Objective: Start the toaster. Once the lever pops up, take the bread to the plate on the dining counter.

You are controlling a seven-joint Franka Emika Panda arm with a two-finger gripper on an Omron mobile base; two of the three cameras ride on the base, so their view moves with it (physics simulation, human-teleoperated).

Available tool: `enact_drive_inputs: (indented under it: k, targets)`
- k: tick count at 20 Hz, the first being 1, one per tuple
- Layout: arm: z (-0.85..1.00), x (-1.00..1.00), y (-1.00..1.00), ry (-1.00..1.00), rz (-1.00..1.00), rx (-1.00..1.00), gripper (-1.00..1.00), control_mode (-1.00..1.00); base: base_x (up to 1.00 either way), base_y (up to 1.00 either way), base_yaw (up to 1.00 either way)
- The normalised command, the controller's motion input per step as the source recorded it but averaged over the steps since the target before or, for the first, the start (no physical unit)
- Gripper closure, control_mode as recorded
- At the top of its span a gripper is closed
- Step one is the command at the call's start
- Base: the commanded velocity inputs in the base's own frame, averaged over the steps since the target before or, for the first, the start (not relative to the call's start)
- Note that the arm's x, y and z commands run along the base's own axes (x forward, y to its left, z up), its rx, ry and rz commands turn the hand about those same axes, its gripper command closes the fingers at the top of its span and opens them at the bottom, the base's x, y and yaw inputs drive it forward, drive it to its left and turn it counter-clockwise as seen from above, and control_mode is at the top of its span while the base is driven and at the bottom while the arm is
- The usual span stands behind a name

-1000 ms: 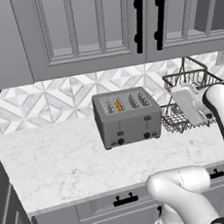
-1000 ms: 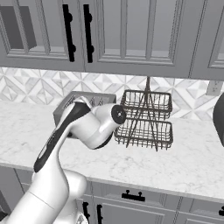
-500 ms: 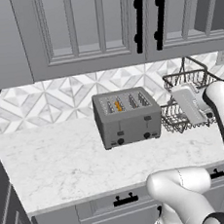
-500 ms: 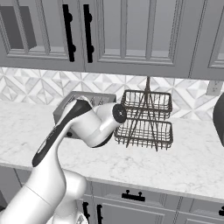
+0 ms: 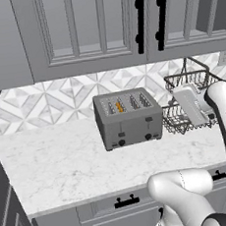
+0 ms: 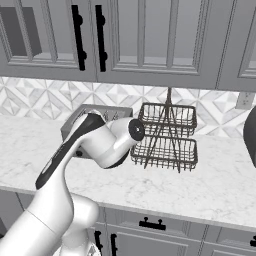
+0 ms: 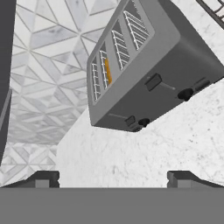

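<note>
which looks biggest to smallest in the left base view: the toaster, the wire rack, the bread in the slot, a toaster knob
1. toaster and wire rack: they look close in size, and the arm hides part of the rack, so no firm order
2. bread, a thin orange sliver in a slot
3. knob, a tiny black dot, roughly alike to the bread sliver

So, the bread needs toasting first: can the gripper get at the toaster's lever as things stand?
Probably yes. The gripper is open and empty, facing the toaster front; only bare counter lies before the lever.

no readable text, labels or signs
</note>
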Motion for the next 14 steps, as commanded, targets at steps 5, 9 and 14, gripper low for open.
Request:
enact_drive_inputs:
  k: [5, 9, 14]
  targets:
    - [0.00, 0.00, 0.00, 0.00, 0.00, 0.00, -1.00, -1.00, 0.00, 0.00, 0.00]
    - [0.00, 0.00, 0.00, 0.00, 0.00, 0.00, -1.00, -1.00, 0.00, 0.00, 0.00]
    - [0.00, 0.00, 0.00, 0.00, 0.00, 0.00, -1.00, -1.00, 0.00, 0.00, 0.00]
